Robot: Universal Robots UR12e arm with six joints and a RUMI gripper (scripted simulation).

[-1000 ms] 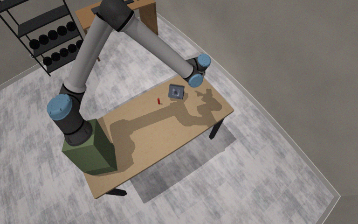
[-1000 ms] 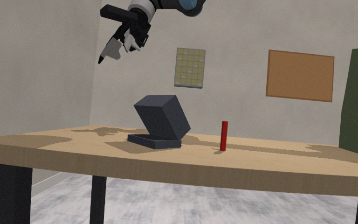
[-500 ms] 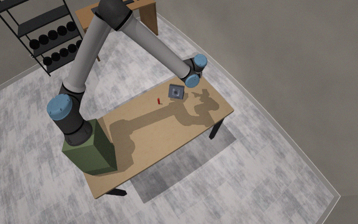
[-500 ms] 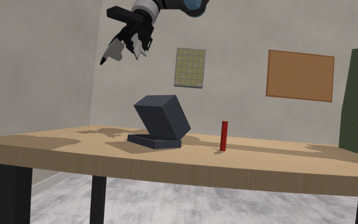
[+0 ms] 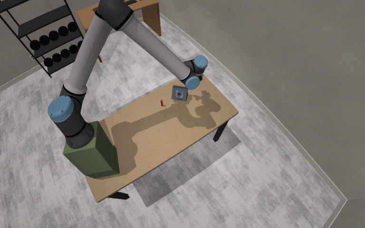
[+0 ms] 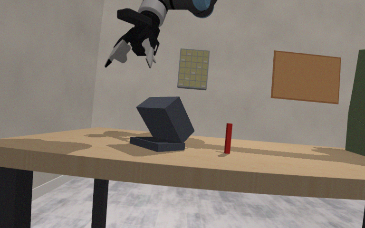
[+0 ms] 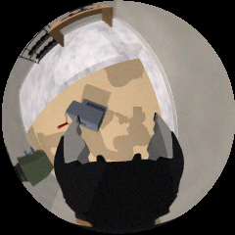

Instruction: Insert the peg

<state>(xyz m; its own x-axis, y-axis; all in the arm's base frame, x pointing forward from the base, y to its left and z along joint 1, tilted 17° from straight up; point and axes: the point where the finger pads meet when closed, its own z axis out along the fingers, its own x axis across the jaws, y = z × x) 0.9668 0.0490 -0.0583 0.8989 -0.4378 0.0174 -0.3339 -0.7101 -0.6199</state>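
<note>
A red peg (image 5: 161,102) (image 6: 228,138) (image 7: 62,125) stands upright on the wooden table (image 5: 161,145) (image 6: 161,166). A dark grey block with a sloped panel (image 5: 179,93) (image 6: 165,119) (image 7: 88,114) rests on a flat base a short way from the peg; its hole shows from above in the top view. My gripper (image 6: 128,64) (image 7: 117,114) is open and empty. It hangs high above the table, above and to the far side of the block, well away from the peg. In the top view the arm's wrist hides the fingers.
The arm's green pedestal (image 5: 91,153) (image 6: 356,112) (image 7: 34,166) stands at one end of the table. A black shelf rack (image 5: 45,34) and a second wooden table (image 5: 150,10) stand on the floor behind. The table's far edge runs close behind the block.
</note>
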